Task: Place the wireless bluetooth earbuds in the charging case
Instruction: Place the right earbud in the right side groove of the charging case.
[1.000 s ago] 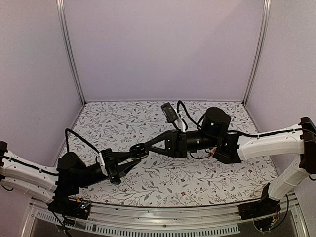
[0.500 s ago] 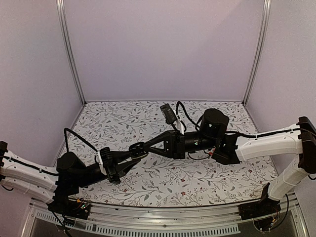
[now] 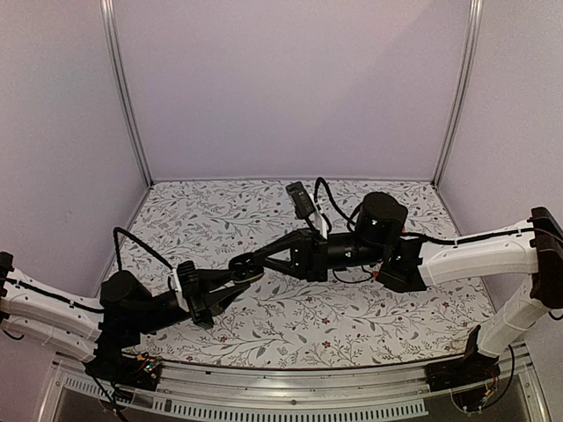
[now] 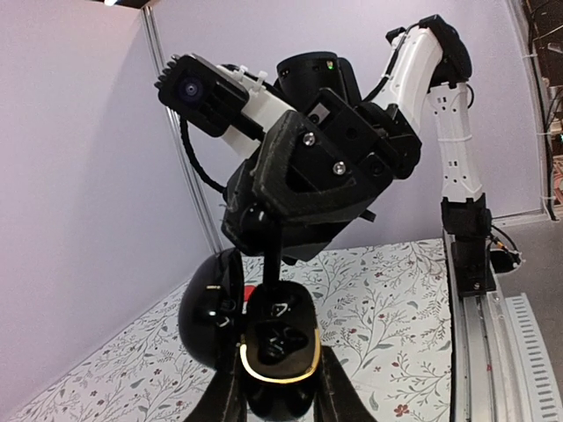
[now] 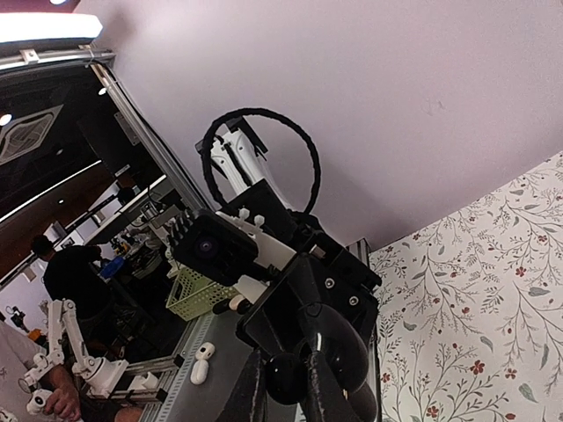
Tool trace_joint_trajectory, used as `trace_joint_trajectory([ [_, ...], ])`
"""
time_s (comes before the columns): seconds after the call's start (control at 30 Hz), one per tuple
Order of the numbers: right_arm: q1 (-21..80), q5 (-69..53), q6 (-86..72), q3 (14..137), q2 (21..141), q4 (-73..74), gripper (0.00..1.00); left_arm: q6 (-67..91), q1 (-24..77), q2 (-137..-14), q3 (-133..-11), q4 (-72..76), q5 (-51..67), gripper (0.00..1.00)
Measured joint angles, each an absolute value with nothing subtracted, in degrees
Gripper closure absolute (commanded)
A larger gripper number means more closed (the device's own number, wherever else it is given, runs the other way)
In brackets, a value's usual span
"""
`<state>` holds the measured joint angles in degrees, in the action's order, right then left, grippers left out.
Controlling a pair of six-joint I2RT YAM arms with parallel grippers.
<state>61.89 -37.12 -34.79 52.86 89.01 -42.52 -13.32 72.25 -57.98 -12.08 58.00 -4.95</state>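
The right claw has edged leftward above the bench and, pinched shut, sets its tips at the mouth of the open black charging case gripped by the left claw, a red thing on the table well beyond them.

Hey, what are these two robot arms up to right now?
The left gripper holds an open black charging case up above the table. The right gripper, shut, has its tips at the case's open tray. Whether it holds an earbud is hidden; a speck of red shows on the table well beyond the tips.
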Motion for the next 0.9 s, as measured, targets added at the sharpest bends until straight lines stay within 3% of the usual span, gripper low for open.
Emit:
trace_joint_trajectory([
  [0.9, 62.3, -36.0, -32.4, 52.9, 90.4, -44.4, 0.87, -11.7, 72.2, -56.1, -10.5, 58.9, -5.6, 1.0],
])
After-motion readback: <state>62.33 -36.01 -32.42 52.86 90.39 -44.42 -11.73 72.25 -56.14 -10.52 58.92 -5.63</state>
